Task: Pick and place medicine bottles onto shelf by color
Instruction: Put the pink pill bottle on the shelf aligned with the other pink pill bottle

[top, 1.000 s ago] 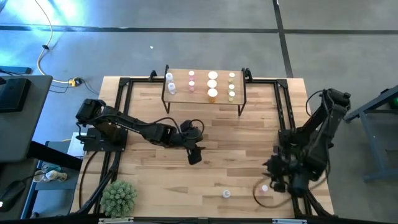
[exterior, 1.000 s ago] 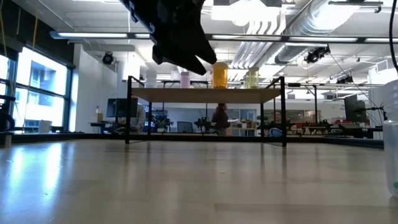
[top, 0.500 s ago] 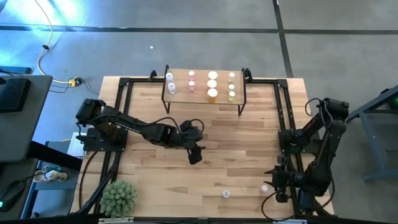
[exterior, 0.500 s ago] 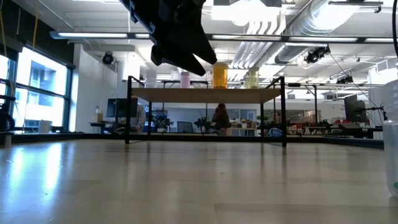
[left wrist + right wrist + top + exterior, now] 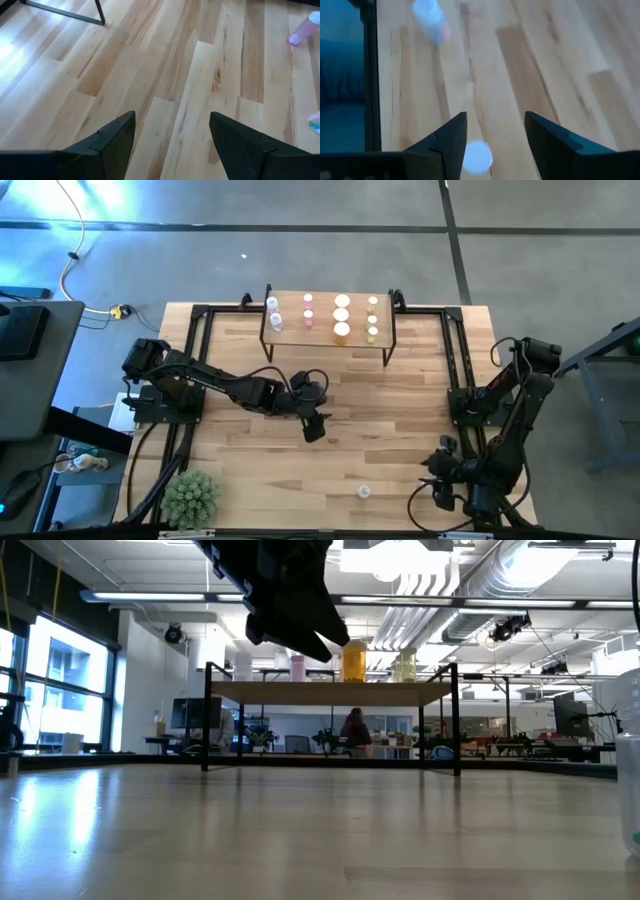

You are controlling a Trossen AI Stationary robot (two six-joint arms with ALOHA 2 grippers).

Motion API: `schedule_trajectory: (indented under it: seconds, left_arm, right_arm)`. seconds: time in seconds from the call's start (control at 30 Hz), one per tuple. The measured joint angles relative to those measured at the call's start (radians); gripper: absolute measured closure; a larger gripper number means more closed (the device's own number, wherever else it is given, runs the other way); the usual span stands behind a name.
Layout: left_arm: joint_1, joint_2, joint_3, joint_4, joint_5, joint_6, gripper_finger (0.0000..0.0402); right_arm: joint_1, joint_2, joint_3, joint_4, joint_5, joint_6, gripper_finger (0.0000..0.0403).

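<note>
The shelf (image 5: 330, 318) stands at the table's far middle on black legs, with several white-capped bottles on it in rows: whitish-blue (image 5: 273, 313), pink (image 5: 308, 311), orange (image 5: 342, 330), yellowish (image 5: 372, 320). My right gripper (image 5: 437, 483) is open, low over the near right of the table. In the right wrist view (image 5: 495, 117) a white-capped bottle (image 5: 477, 158) stands between its fingers, hidden in the high view. Another bottle (image 5: 363, 491) stands on the table farther left. My left gripper (image 5: 315, 430) is open and empty above the table's middle.
A green spiky plant ball (image 5: 190, 498) sits at the near left corner. Black frame rails (image 5: 455, 360) run along both sides of the table. The low view shows a person (image 5: 354, 732) in the room beyond the shelf.
My right gripper has gone toward the table's near edge, and now covers the pink bottle that showed beside it in the high view. My left arm has kept still.
</note>
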Motion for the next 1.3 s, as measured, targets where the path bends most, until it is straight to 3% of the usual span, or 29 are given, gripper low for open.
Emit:
schedule_trajectory:
  seconds: [0.13,0.47,0.77,1.3]
  left_arm:
    - [0.012,0.000,0.000,0.000,0.000,0.000,0.0157]
    - [0.021,0.000,0.000,0.000,0.000,0.000,0.0157]
    - [0.021,0.000,0.000,0.000,0.000,0.000,0.0157]
    - [0.021,0.000,0.000,0.001,0.000,0.000,0.0157]
  right_arm:
    - [0.017,0.000,0.000,-0.002,-0.088,-0.013,0.0203]
    - [0.056,0.007,0.000,0.006,-0.054,0.019,0.0203]
    - [0.056,0.102,0.000,0.045,-0.067,0.018,0.0203]
    - [0.011,0.164,0.000,0.088,-0.151,0.007,0.0203]
